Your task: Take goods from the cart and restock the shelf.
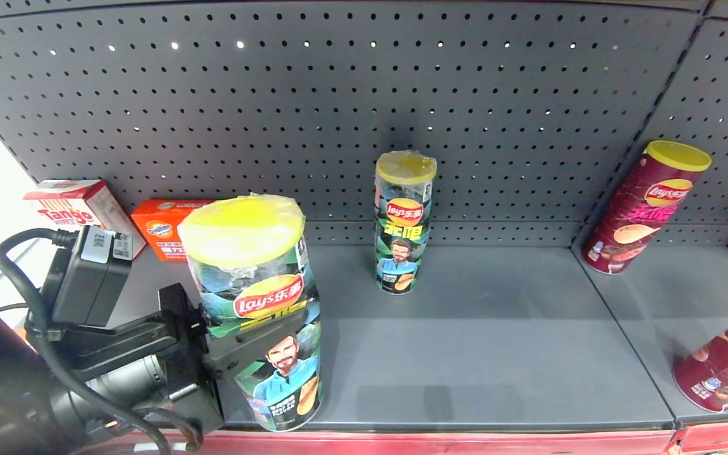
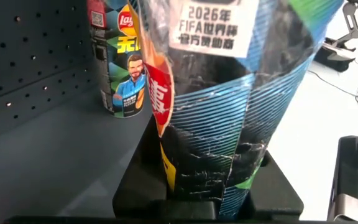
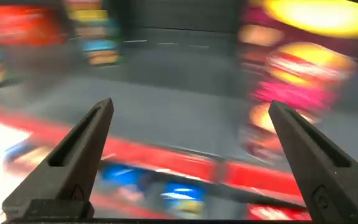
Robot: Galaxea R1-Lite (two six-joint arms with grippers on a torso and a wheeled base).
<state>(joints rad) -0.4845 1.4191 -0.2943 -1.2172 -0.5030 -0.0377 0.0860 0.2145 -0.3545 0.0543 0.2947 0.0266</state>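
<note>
My left gripper (image 1: 247,344) is shut on a green-and-blue chip can (image 1: 256,309) with a yellow lid, holding it upright at the front edge of the grey shelf (image 1: 497,354). The left wrist view shows the same can (image 2: 229,118) close up between the fingers. A second matching chip can (image 1: 403,221) stands farther back near the pegboard, also seen as the upright can (image 2: 120,62) behind the held one. My right gripper (image 3: 188,162) is open with nothing between its fingers, in front of the shelf's red edge (image 3: 185,165).
A white-and-red box (image 1: 76,205) and an orange box (image 1: 165,227) stand at the back left. A maroon chip can (image 1: 645,205) stands at the back right, and another maroon can (image 1: 724,366) stands at the front right. The shelf's middle is bare.
</note>
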